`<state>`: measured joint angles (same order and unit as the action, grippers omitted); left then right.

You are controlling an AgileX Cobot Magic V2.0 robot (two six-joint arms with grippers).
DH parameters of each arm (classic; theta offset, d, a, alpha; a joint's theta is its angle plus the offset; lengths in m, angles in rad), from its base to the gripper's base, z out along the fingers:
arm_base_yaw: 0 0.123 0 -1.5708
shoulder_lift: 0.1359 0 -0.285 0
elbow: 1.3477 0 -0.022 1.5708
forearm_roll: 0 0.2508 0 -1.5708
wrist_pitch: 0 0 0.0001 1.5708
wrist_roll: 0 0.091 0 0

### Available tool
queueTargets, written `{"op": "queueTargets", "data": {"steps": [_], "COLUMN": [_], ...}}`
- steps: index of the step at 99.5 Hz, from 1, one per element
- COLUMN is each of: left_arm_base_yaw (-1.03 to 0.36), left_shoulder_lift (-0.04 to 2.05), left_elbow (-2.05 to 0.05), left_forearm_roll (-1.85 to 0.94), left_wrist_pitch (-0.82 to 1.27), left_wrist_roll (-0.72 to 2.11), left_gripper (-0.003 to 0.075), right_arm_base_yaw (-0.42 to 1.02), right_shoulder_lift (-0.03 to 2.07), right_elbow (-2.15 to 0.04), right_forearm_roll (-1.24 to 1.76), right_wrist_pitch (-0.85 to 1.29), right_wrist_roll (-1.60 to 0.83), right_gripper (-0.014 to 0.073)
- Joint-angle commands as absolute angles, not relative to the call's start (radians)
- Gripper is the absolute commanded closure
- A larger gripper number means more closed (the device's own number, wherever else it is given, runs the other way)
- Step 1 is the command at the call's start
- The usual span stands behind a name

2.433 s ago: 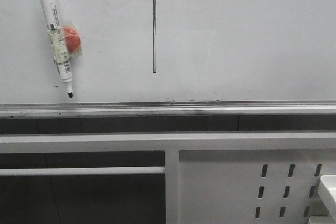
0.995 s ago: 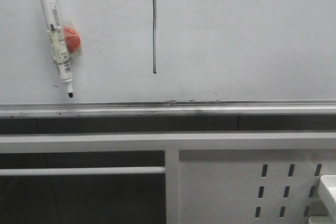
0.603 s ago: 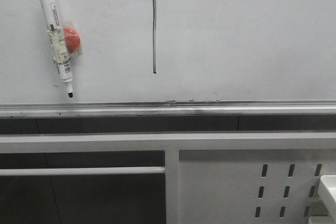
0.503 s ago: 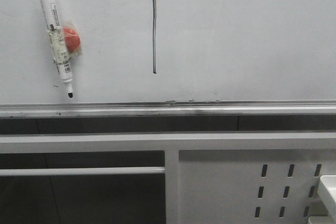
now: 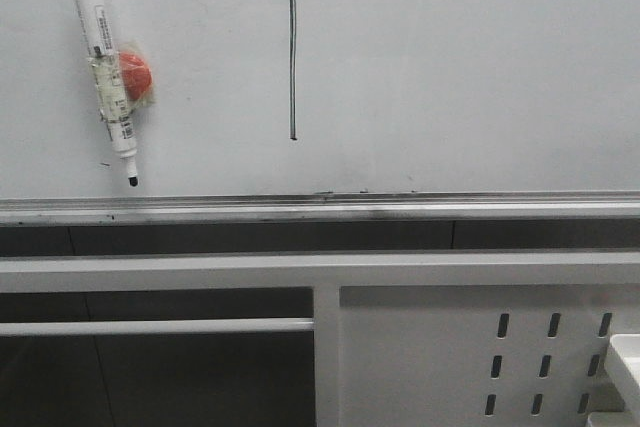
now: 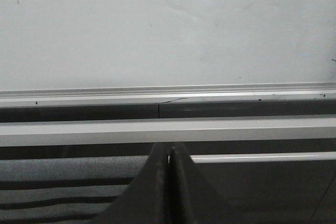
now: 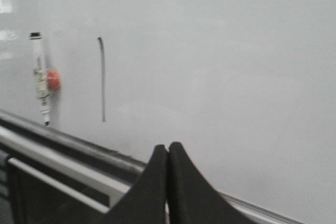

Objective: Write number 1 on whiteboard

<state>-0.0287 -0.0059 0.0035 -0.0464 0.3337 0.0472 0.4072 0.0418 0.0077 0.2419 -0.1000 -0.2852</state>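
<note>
Large pale grey-white glossy whiteboard (image 5: 460,67) fills the upper part of the front view, silver metal tray rail (image 5: 320,209) along its lower edge. No tabletop in view, so places are given by the board's edges. Below the rail, white metal panel with slotted holes (image 5: 480,357) at lower right.

Thin black near-vertical marker stroke, the number 1 (image 5: 291,42), sits left of board centre, tiny hook at the top near the upper edge of the view, lower end well above the rail. Long axis vertical, parallel to the white marker pen with black cap end (image 5: 101,62), which is stuck to the board near the left edge beside a small red round magnet (image 5: 135,77), tip down.

Stroke reads complete; task looks done, judging from the board alone.

Right gripper (image 7: 167,153): fingers together, nothing between them, apart from the board; stroke lies ahead of it, toward the marker side. Left gripper (image 6: 169,156): fingers together, empty, facing bare board above the rail; stroke not in its view. Right arm judged nearer the stroke. Neither arm shows in the front view.
</note>
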Motion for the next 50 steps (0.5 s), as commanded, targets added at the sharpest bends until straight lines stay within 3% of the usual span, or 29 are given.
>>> {"op": "queueTargets", "data": {"steps": [1, 10, 28, 50], "left_arm_base_yaw": [-0.026, -0.026, -0.026, -0.026], "left_shoulder_lift": [-0.028, -0.028, -0.028, -0.028], "left_elbow": [0.040, 0.040, 0.040, 0.040], "left_forearm_roll": [-0.046, -0.046, -0.046, -0.046], "left_wrist_pitch": [0.281, 0.281, 0.281, 0.281], "left_wrist_roll": [0.048, 0.048, 0.048, 0.048], "left_gripper": [0.0740, 0.0740, 0.0740, 0.0740], "right_arm_base_yaw": [0.306, 0.188, 0.020, -0.086], "right_shoulder_lift": [0.002, -0.030, -0.030, -0.030], "right_elbow": [0.021, 0.021, 0.021, 0.021], "right_forearm_roll": [0.216, 0.188, -0.081, -0.098], "right_wrist_pitch": [-0.105, -0.024, 0.027, 0.086], "right_wrist_roll": [-0.283, -0.257, 0.123, 0.114], "right_gripper": [0.0663, 0.0663, 0.0663, 0.0663]}}
